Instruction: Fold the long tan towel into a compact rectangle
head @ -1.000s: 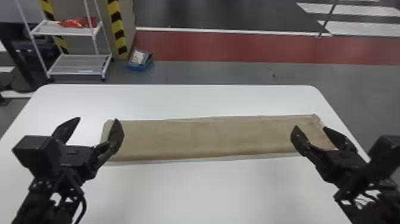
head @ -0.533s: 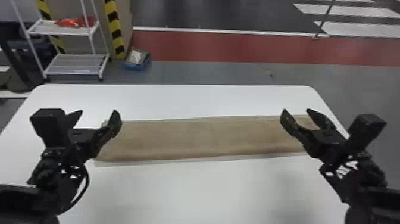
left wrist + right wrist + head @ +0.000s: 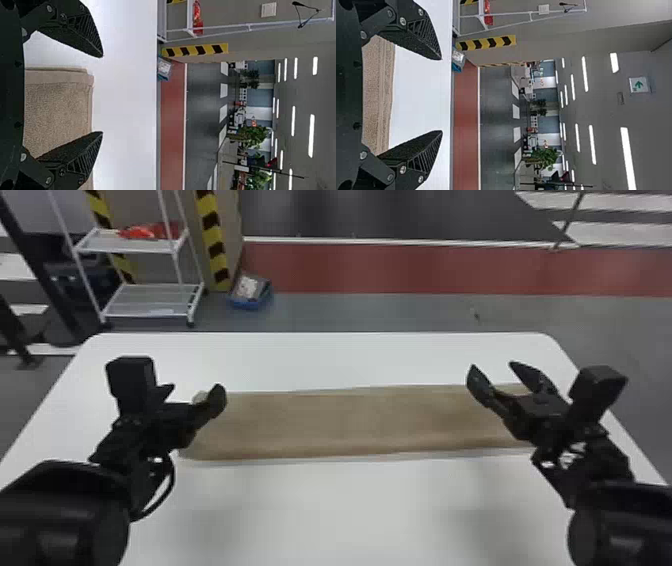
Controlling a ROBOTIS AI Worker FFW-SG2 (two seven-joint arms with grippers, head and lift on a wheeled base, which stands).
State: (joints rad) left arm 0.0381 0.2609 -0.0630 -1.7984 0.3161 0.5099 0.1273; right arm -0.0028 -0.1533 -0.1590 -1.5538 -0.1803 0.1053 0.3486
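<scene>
Towel (image 3: pixel 350 422) flat on table (image 3: pixel 350 505), jaws apart near each end

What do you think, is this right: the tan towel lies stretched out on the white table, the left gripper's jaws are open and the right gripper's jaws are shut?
Not quite: the right gripper has its jaws open, not shut, as the right wrist view shows. The rest holds: the towel lies stretched out on the table, and the left gripper has open jaws.

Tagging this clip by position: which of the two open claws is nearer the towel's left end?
The left claw: its wrist view shows a corner of the towel between its fingers. The right claw is nearer the other end.
</scene>
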